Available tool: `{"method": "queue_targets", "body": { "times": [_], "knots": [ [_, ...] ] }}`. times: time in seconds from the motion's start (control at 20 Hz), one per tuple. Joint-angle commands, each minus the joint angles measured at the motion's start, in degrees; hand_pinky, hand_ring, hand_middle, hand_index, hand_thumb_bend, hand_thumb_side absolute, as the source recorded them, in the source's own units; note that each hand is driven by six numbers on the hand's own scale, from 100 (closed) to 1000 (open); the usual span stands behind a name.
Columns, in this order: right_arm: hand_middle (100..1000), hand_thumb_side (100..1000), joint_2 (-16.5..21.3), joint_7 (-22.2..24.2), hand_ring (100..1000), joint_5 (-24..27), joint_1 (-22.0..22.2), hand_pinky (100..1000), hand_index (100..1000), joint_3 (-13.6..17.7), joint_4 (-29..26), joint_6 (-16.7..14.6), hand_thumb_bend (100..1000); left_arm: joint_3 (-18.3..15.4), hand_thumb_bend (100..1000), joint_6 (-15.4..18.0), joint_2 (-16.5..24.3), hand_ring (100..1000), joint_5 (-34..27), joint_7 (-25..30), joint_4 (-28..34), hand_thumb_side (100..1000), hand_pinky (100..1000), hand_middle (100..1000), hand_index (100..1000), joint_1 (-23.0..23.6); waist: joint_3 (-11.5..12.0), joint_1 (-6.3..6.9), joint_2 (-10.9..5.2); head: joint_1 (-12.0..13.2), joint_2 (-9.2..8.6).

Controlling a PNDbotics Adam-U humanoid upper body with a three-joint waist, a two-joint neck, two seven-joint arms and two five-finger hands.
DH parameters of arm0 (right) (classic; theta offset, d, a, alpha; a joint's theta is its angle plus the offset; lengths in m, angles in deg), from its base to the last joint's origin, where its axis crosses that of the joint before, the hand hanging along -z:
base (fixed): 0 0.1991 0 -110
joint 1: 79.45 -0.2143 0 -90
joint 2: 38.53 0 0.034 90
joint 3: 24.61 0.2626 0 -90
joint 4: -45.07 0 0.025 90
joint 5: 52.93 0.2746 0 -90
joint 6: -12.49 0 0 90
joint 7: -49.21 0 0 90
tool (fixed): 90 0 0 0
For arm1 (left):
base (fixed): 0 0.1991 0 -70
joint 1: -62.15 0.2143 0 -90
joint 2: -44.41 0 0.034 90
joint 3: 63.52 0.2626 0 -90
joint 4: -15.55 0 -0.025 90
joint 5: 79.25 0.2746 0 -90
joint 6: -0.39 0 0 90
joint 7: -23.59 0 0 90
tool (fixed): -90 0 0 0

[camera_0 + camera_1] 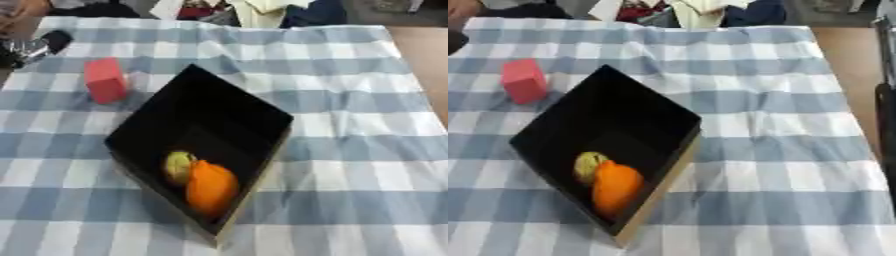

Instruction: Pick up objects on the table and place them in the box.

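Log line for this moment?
black box: orange fruit, yellow-green fruit inside | red block: on checked cloth | left hand: far-left

The box sits near the middle of the bench, turned askew. Inside it, at the near corner, two rounded objects touch: the larger in front, the smaller behind-left. A block stands left of the box's far corner.
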Motion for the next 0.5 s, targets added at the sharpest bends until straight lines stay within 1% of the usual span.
{"method": "queue_targets", "body": {
  "times": [0.05, 0.25, 0.5],
  "knots": [
    [808, 971, 0.81, 0.3, 880, 0.05, -1.23, 925, 896, 0.32, -1.38, 0.02, 100, 1.11, 505, 1.99, 0.97, 858, 2.77, 2.76, -3.22, 902, 809, 809, 987, -2.02, -0.07, 0.29, -0.98, 0.06, -0.83],
    [809, 974, 0.54, 0.63, 879, 0.02, -1.06, 926, 897, 0.28, -1.48, 0.17, 100, 2.65, 539, 3.19, -0.24, 860, 5.94, 6.2, -7.17, 884, 815, 817, 995, -3.87, -0.23, 0.44, -0.98, 0.07, -1.34],
    [809, 978, 0.25, 1.04, 879, -0.02, -0.93, 926, 897, 0.27, -1.56, 0.35, 100, 4.1, 555, 4.11, -2.15, 869, 7.54, 10.37, -11.13, 849, 822, 829, 1000, -6.8, -0.39, 0.41, -1.01, 0.14, -1.63]
  ]
}}
